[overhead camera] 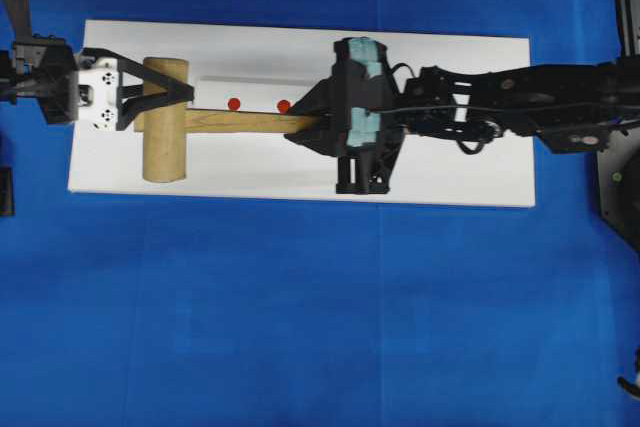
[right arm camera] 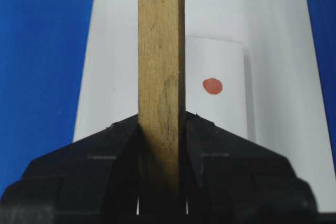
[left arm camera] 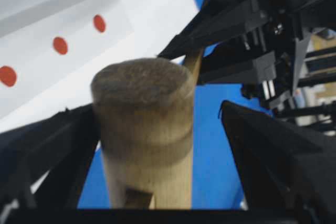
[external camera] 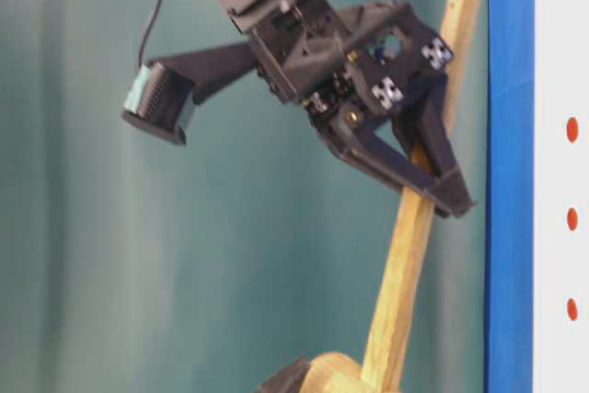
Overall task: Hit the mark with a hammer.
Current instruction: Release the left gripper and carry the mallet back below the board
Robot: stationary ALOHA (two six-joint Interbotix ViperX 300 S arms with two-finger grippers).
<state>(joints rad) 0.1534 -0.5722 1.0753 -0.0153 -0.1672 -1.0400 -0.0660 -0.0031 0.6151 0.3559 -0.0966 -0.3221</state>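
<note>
1. The right gripper (overhead camera: 303, 125) covers part of the light-brown wooden mallet's (overhead camera: 166, 133) flat handle, pinching it.
2. The left gripper (overhead camera: 160, 97) is spread, straddling the thick cylindrical head above the white board (overhead camera: 450, 182) near red dots (overhead camera: 233, 104).

hammer (right arm camera: 160, 77) head cut off, handle end in view

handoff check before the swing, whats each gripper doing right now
left gripper: open, jaws spread either side of the hammer head, one finger against it
right gripper: shut on the hammer handle
</note>
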